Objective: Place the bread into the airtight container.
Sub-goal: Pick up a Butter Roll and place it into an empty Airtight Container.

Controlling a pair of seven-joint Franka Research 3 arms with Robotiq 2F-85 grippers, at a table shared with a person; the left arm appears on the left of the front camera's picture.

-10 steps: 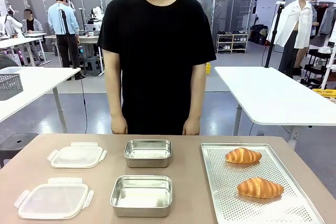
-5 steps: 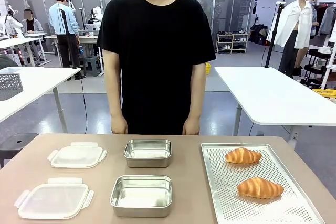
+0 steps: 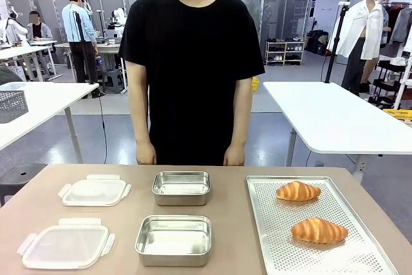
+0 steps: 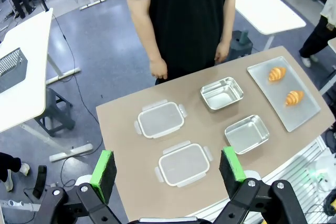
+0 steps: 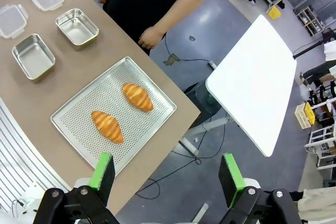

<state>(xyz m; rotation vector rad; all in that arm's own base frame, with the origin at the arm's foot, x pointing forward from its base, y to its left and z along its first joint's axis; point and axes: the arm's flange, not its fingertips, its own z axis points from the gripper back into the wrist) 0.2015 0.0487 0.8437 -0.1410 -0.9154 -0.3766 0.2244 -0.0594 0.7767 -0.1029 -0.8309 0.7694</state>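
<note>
– How far along is it?
– Not begun, I'd say. The near roll [image 3: 318, 230] and the far roll [image 3: 298, 191] lie on the tray [image 3: 270, 252], well apart from the near container [image 3: 172, 259] and the far container [image 3: 181, 199]. Both containers are empty, with the near lid [image 3: 66, 246] and the far lid [image 3: 94, 192] off beside them.
– And the grippers?
– The left gripper [image 4: 168, 170] and the right gripper [image 5: 167, 171] are spread wide, holding nothing.
– Any writing?
– None I can read.

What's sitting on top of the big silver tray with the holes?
Two breads lie on the perforated tray, apart: the far bread and the near bread. The tray surface beneath each is covered.
</note>
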